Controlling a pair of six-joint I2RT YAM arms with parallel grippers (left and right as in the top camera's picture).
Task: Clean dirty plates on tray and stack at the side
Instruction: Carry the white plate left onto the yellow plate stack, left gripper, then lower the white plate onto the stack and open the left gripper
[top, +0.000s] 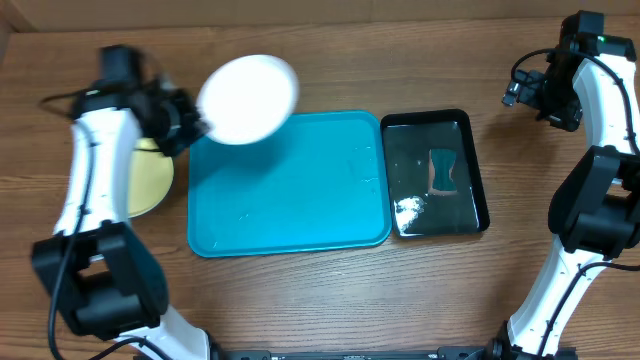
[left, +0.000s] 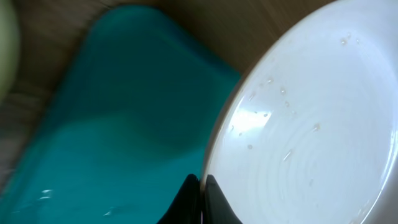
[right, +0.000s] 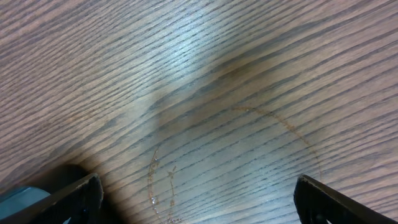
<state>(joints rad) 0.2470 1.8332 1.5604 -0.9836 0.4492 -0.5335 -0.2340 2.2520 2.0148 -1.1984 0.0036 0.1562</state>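
Arm (top: 95, 165) holding white plate (top: 248, 97) half hides yellow-green plate (top: 150, 186).

The surface (top: 330, 300) is brown wood with a strong grain running across it. Near its middle lies a large turquoise tray (top: 290, 190), flat, its long sides running left to right. Just beside the tray's right edge, close but apart from it, sits a smaller glossy black tray (top: 483, 190), turned the narrow way. Off the turquoise tray's left edge a yellow-green plate (top: 150, 180) rests on the wood, partly hidden under a white arm. Over by the far right there is a faint ring mark (right: 273, 118) on the bare wood.
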